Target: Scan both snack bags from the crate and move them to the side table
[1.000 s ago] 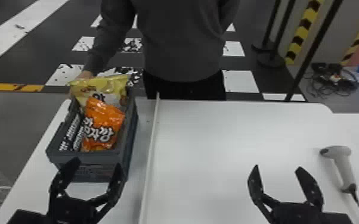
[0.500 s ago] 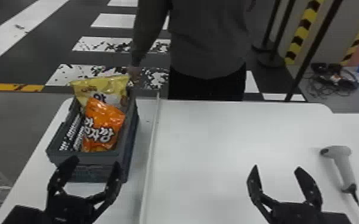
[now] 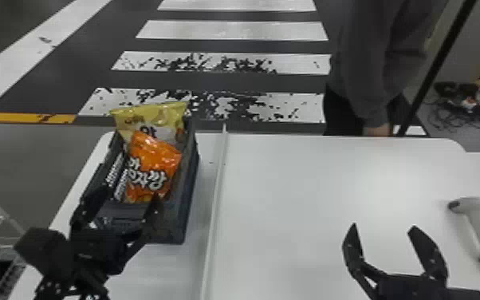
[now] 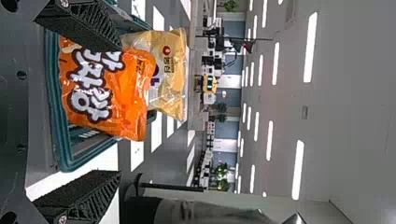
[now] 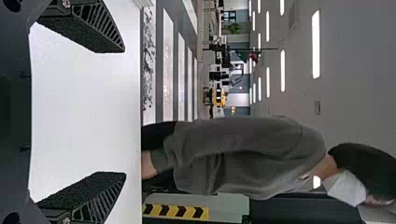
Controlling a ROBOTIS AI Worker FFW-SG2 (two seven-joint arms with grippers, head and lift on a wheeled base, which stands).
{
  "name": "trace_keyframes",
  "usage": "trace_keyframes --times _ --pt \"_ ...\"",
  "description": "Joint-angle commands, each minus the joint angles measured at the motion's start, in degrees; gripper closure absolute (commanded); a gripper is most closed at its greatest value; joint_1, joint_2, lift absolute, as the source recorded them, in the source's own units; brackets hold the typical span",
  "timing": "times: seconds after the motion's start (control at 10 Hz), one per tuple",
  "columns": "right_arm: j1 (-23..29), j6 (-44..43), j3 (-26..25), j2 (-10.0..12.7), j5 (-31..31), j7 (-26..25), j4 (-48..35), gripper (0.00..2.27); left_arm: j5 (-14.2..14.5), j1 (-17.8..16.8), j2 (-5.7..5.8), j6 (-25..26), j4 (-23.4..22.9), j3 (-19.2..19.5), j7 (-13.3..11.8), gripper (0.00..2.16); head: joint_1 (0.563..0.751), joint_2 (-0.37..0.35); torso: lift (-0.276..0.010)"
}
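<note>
The left gripper (image 3: 129,195) and right gripper (image 3: 384,226) are gaping open; the orange bag (image 3: 153,161), overlapping the far yellow bag (image 3: 153,115), is risking a double grab.

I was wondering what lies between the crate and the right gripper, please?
In the head view, a thin pale strip lies between the crate and the right gripper, with white tabletop on both sides of it.
</note>
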Motion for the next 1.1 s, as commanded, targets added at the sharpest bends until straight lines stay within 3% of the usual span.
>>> trace_keyframes --times 0.0,0.5,0.8,1.0 --pt "0.08 0.02 0.00 0.00 -0.08 -0.01 -0.06 0.05 1.22 -3.23 0.00 5.69 -0.17 1.01 -0.71 0.06 0.695 0.050 -0.099" --pt "0.26 -0.16 0.00 0.00 0.01 -0.01 -0.24 0.05 1.57 -13.61 1.50 23.27 1.76 3.82 -5.63 0.06 0.695 0.066 -0.099" --pt "0.79 0.02 -0.17 0.00 0.01 -0.01 -0.77 0.05 1.57 -20.90 2.82 29.77 4.75 3.91 -7.57 0.05 0.695 0.077 -0.099" --pt "1.22 0.19 -0.44 0.00 0.10 -0.01 -1.29 0.05 1.05 -25.56 3.17 31.88 9.41 3.12 -8.62 0.05 0.695 0.079 -0.099"
